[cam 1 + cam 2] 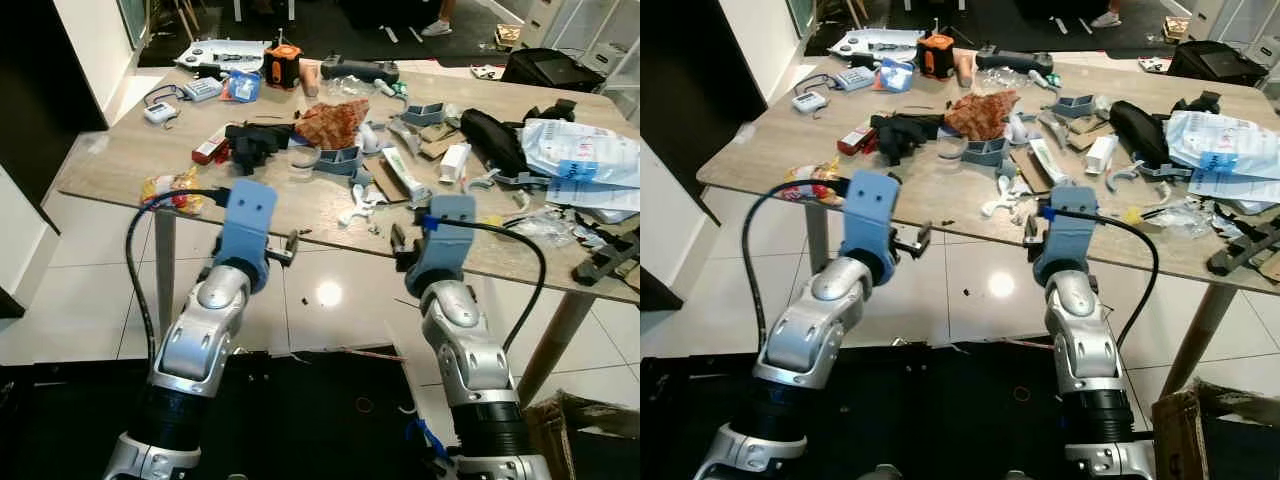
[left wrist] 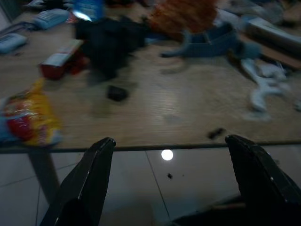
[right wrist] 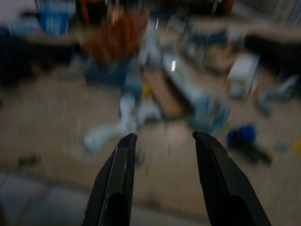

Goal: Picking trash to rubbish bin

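Note:
Litter covers a wooden table (image 1: 120, 160). A yellow-and-red snack wrapper (image 1: 172, 188) lies at its front left edge, a crumpled orange wrapper (image 1: 333, 122) in the middle, and a white branched plastic piece near the front. My left gripper (image 1: 288, 248) hovers just before the table's front edge, right of the snack wrapper (image 2: 28, 117). It is open wide and holds nothing. My right gripper (image 1: 399, 243) sits at the same edge, just right of the white piece (image 3: 117, 129), open and empty.
A black bag (image 1: 495, 140), plastic bags (image 1: 580, 150), grey printed parts (image 1: 340, 160), black parts (image 1: 255, 140) and tools crowd the tabletop. A cardboard box (image 1: 585, 420) stands on the floor at the lower right. Table legs (image 1: 165, 270) rise from white tiles.

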`<state>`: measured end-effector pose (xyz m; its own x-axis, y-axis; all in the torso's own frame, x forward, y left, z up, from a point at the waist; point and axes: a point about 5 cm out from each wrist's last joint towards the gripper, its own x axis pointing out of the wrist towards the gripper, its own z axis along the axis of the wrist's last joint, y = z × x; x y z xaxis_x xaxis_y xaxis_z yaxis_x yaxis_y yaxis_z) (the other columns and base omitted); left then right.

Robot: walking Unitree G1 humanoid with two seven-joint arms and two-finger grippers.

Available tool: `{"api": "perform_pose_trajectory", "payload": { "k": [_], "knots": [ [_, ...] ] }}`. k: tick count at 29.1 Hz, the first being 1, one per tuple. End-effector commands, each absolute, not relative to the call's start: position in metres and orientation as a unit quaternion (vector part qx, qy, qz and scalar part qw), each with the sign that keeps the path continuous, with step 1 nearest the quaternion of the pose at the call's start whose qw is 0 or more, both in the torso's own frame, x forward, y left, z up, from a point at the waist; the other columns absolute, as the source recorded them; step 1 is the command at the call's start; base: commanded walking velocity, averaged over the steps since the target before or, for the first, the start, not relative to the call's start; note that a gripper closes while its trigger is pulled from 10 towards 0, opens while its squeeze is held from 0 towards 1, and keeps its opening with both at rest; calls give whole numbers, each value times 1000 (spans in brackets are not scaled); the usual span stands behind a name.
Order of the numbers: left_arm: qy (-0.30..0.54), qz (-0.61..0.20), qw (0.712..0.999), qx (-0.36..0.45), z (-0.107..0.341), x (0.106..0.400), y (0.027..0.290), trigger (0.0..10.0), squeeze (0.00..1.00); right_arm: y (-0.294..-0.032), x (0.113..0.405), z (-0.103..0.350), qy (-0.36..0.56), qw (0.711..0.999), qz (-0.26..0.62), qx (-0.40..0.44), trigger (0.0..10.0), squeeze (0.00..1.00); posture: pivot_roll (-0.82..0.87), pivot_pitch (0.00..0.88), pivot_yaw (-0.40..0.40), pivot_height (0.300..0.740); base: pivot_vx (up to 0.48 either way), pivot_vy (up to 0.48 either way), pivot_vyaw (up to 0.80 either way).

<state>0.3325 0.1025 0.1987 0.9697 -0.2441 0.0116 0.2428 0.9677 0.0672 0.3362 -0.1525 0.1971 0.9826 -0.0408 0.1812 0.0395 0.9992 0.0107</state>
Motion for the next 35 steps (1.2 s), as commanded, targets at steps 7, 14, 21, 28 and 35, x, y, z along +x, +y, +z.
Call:
{"api": "perform_pose_trajectory", "payload": {
  "k": [7,14,21,28,35],
  "knots": [
    [-36,-142,989,-8,206,327,99,10000,0,-164,333,208,-124,991,-40,-21,10000,0,-15,125,6,740,0,0,0],
    [-41,-146,988,-8,205,326,99,10000,0,-177,336,197,-83,993,-80,-38,10000,0,-18,115,2,740,329,0,0],
    [-42,-152,987,-3,205,326,99,10000,0,-183,337,190,-60,993,-88,-47,10000,0,-17,109,11,740,423,0,0],
    [-44,-158,986,0,205,326,96,10000,0,-187,338,189,-50,992,-104,-57,10000,0,-14,110,9,740,423,0,0],
    [-44,-160,986,3,205,326,97,10000,0,-191,338,189,-48,991,-112,-59,10000,0,-15,112,12,740,419,0,0]
  ]
}}
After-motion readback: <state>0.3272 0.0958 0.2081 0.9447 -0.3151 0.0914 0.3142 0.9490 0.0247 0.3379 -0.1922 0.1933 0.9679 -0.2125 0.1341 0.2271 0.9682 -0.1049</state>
